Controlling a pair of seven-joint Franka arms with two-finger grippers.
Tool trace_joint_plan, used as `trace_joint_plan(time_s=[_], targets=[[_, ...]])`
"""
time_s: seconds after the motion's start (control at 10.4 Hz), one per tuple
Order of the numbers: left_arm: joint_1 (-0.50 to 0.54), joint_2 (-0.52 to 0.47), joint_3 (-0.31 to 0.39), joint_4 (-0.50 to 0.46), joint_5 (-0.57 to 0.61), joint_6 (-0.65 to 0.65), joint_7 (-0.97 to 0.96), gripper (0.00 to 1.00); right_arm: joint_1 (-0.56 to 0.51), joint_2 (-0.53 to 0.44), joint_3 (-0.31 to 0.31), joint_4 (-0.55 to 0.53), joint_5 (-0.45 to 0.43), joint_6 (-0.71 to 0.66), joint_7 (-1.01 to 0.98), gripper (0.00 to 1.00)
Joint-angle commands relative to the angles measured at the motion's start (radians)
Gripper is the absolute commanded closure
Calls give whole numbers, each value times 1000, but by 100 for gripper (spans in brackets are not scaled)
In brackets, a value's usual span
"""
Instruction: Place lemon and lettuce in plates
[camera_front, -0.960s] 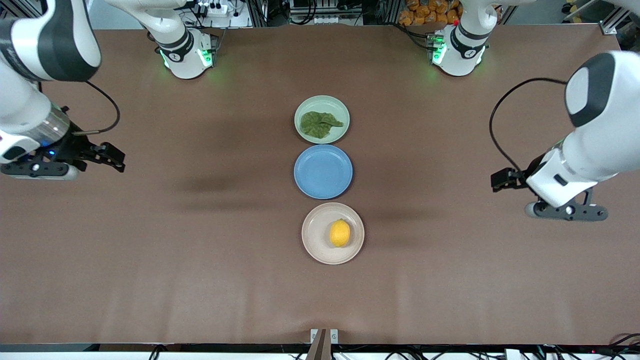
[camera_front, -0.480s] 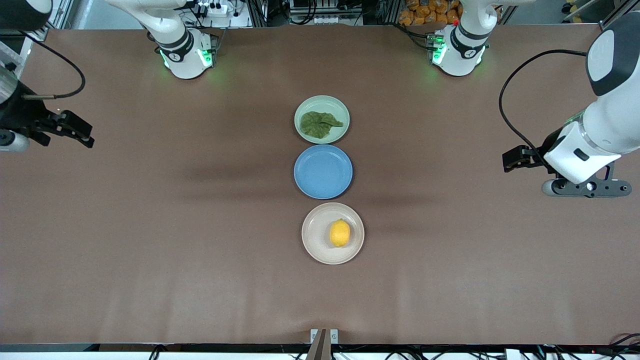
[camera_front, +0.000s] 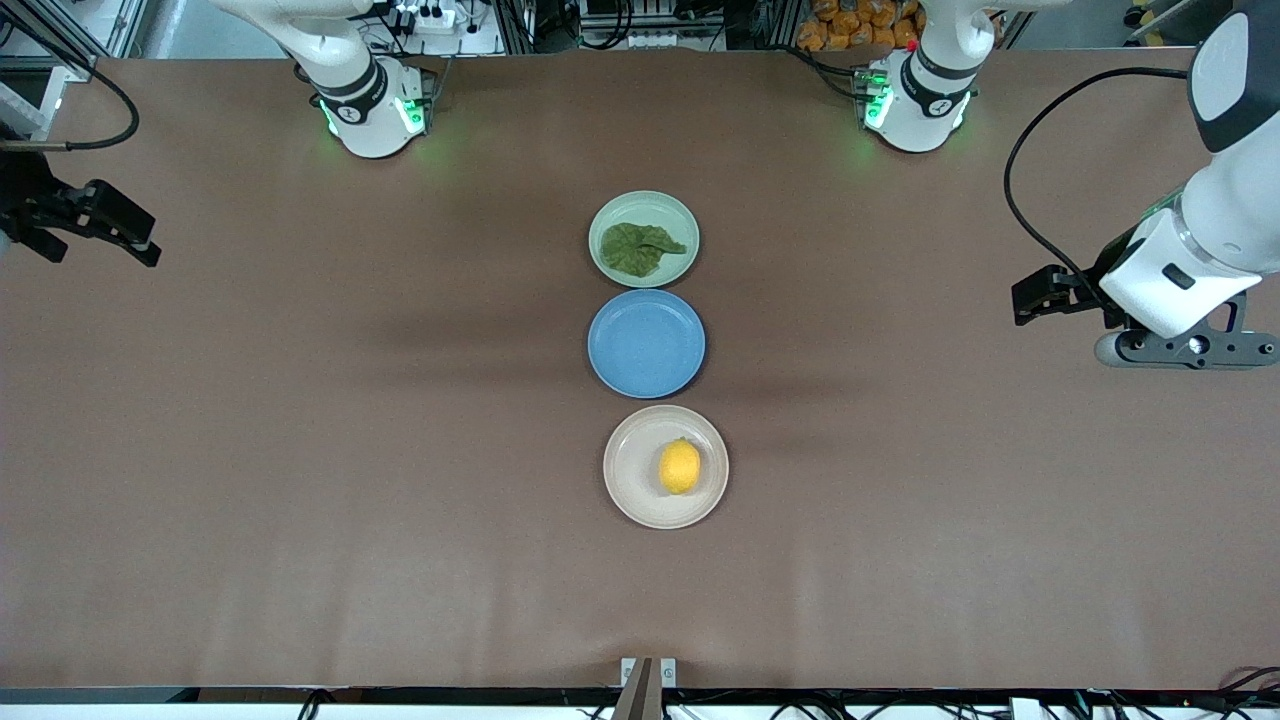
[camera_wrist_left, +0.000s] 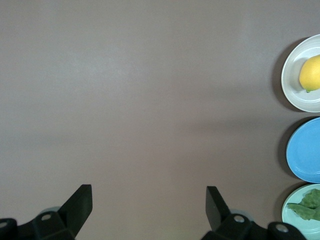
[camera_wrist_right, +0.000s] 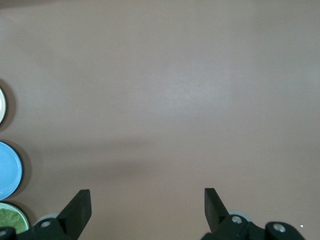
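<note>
both items are placed; nothing is judged left but parking the arms.

the lemon (camera_front: 680, 466) lies in the beige plate (camera_front: 630, 490), the lettuce (camera_front: 640, 249) in the green plate (camera_front: 650, 205), farther from the camera. the left gripper (camera_wrist_left: 149, 202) and right gripper (camera_wrist_right: 147, 204) are held spread and empty over bare desk (camera_front: 300, 500) at their own ends.

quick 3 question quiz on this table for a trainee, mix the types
1. True or false: the lemon lies on the blue plate.
2. Which plate holds the lettuce? A) beige plate B) mint green plate C) blue plate
3. Fill in: the left gripper and the right gripper each hang over bare table with jaws ____.

Key: 1 false, it lies on the beige plate. 2 B. 3 open.
</note>
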Motion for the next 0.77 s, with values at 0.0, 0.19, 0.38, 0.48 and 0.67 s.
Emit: trace_joint_plan(time_s=[0.0,0.19,0.38,0.48,0.67], targets=[[-1,-35,-3,-21,20,-10,-20,0,-18,-3,16,10,1,-25,13,0],[-1,-42,-4,-23,18,-12,-20,0,-18,-3,18,10,2,-22,14,0],[-1,-42,-2,-23,18,-18,-18,0,-18,-3,15,10,2,-18,13,0],[-1,-42,-4,-23,14,-18,-20,0,-18,-3,16,10,2,-19,13,0],[-1,-42,-3,-23,6,-19,-21,0,-18,-3,16,10,2,-22,13,0]])
